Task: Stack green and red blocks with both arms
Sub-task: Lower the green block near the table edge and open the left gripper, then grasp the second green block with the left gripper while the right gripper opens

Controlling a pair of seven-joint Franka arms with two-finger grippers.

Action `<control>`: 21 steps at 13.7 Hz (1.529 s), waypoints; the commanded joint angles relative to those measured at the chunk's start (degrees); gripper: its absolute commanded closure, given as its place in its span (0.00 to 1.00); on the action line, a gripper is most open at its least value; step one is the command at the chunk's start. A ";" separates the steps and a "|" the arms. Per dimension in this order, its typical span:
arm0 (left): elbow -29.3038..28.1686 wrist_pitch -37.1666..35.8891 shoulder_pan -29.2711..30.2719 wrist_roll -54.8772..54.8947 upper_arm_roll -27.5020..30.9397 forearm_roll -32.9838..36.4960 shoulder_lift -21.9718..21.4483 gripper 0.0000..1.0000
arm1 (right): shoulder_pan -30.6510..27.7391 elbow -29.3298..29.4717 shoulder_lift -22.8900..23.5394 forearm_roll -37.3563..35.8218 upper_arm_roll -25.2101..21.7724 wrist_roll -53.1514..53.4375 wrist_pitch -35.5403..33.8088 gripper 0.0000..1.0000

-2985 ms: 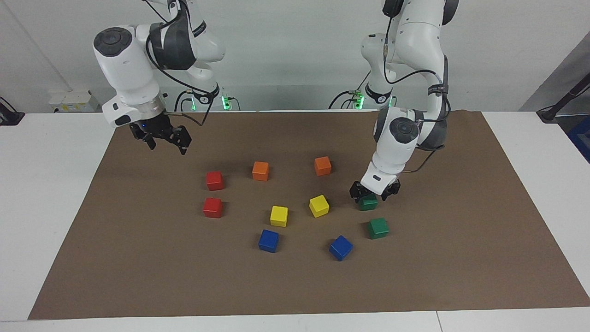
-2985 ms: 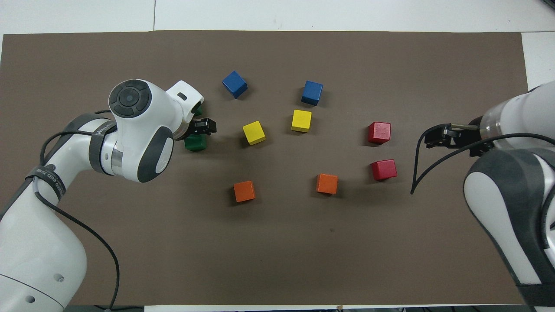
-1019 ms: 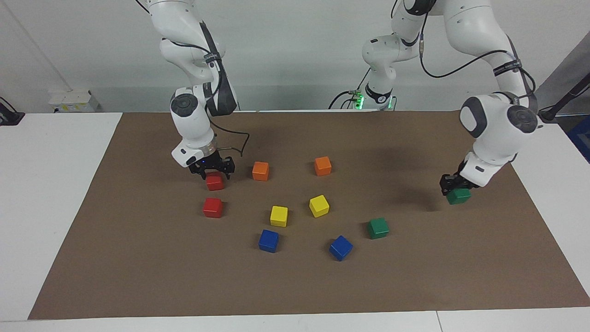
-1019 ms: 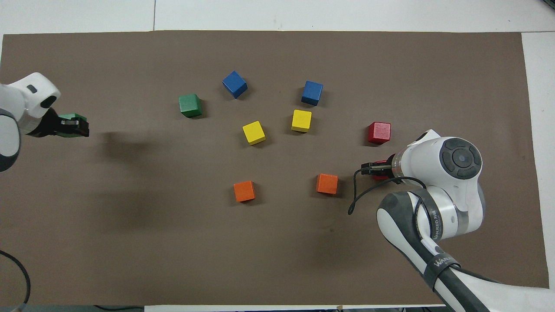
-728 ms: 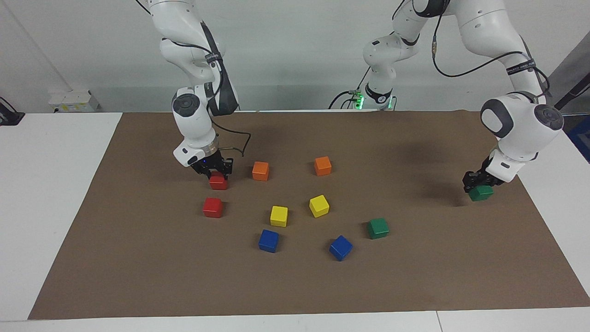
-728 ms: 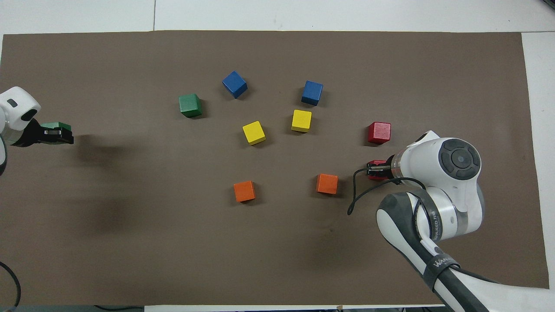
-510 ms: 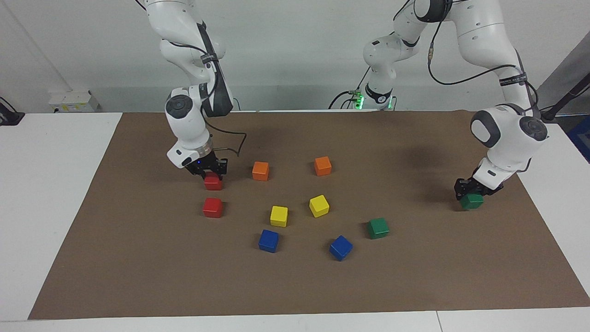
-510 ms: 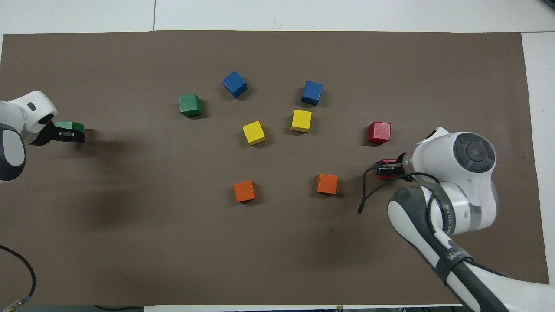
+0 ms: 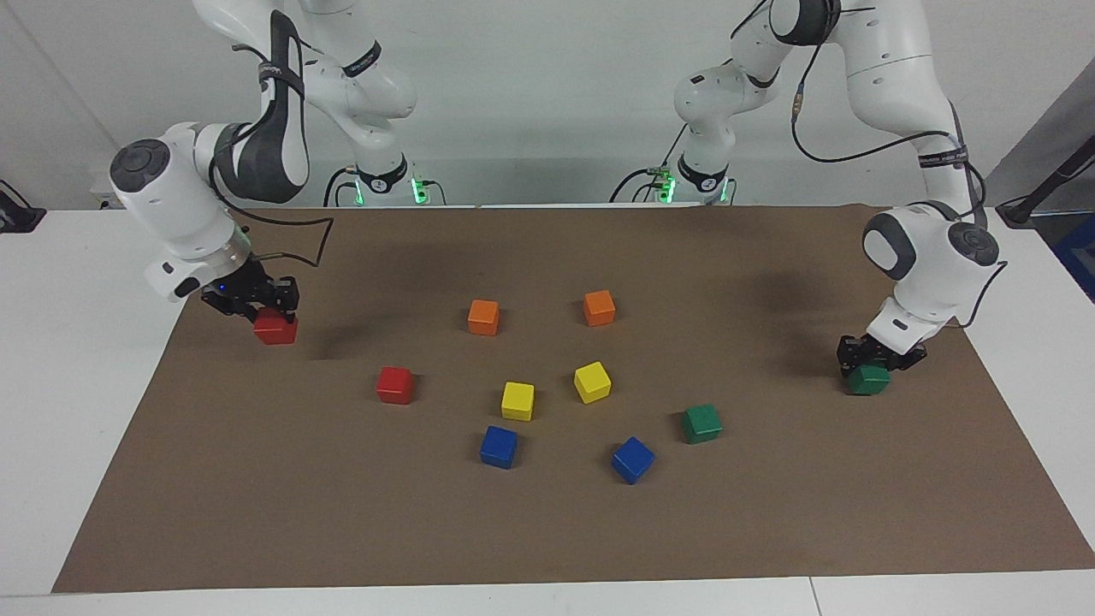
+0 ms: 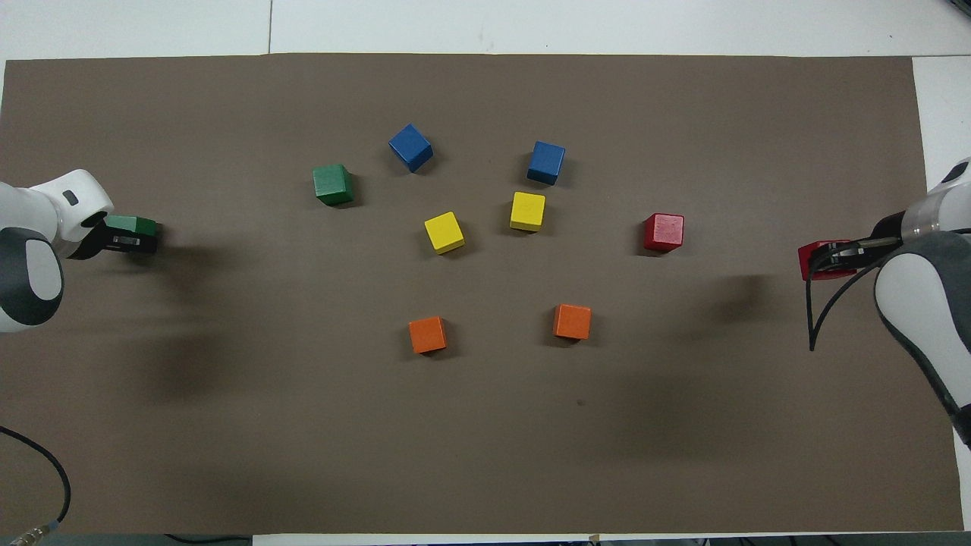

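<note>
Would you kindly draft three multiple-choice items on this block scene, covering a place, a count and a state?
1. What is the right end effector over?
A. the right arm's end of the mat
B. the yellow cubes
C. the blue cubes

2. How many cubes lie free on the mat?
A. six
B. eight
C. ten

3. What is the left end effector doing?
A. hanging open
B. gripping a green block
C. gripping an orange cube

Key: 1 A, it holds a red block near the brown mat edge; 2 B, ten minus two held; 3 B, its fingertips clamp green.

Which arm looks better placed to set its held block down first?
Left, probably: the left gripper holds its green block at or near the brown mat, while the right gripper holds its red block above its shadow.
</note>
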 commanded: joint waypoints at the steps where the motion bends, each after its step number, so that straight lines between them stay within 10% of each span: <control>1: -3.25 4.91 -0.25 -0.19 0.34 0.06 -0.70 1.00 | -2.23 0.53 3.19 -0.74 0.83 -1.01 3.24 1.00; 2: -3.16 4.57 -0.25 0.33 0.34 0.06 -0.79 1.00 | -2.85 0.44 4.24 -0.74 0.92 -1.97 4.73 1.00; 3: -2.99 4.22 -0.25 0.86 0.34 0.15 -0.79 0.01 | -2.95 0.36 5.30 -0.74 0.83 -2.76 6.05 1.00; 11: 18.43 -25.30 -5.76 -5.50 -0.54 -0.55 -2.19 0.00 | -2.42 -2.80 6.45 -0.74 0.92 -2.86 11.94 1.00; 15: 18.72 -20.06 -19.30 -37.76 -0.54 -0.82 -1.67 0.00 | -2.16 -4.83 7.33 -0.65 0.92 -2.42 15.12 1.00; 21: 25.19 -15.73 -27.41 -50.64 -0.19 3.21 9.38 0.00 | -2.07 -5.44 8.39 -0.65 0.92 -2.42 16.61 1.00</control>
